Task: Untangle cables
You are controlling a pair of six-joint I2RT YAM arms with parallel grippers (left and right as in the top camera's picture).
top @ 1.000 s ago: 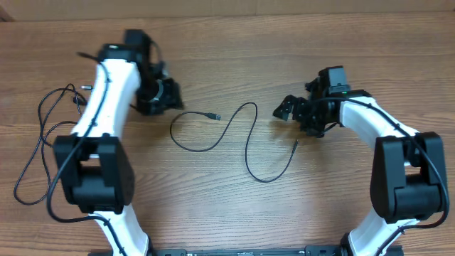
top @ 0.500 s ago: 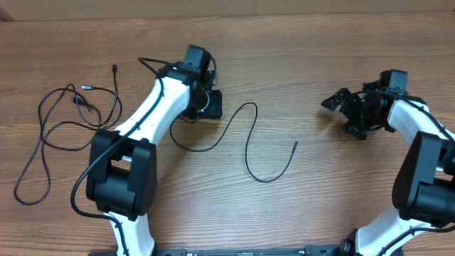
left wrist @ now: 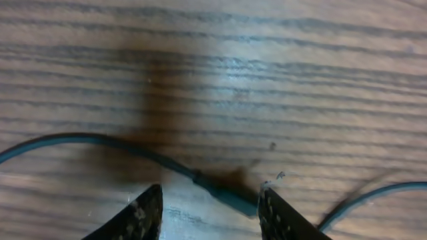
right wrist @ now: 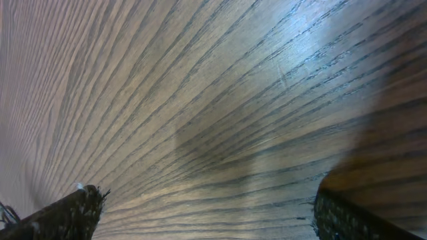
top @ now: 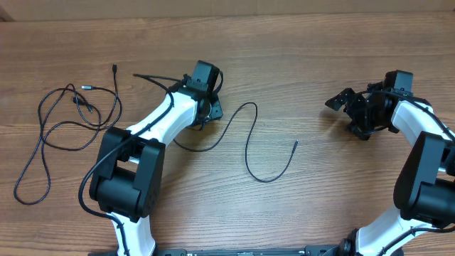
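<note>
Plug end [left wrist: 225,195] of limp, light thin black cable [left wrist: 100,141]: likely firmest hold, lying within spread left gripper [left wrist: 210,212]; right gripper [right wrist: 207,223] spread, empty.

The right end effector [right wrist: 207,215] shows only its two dark fingertips [right wrist: 67,215], one in the near left corner and one in the near right, spread wide with nothing between them. Bare wood-grain tabletop [right wrist: 200,100] fills the rest, with a dark shadow along its right side.

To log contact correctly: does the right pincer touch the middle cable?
Apart. The overhead view shows bare table between the right pincer and the middle cable.
</note>
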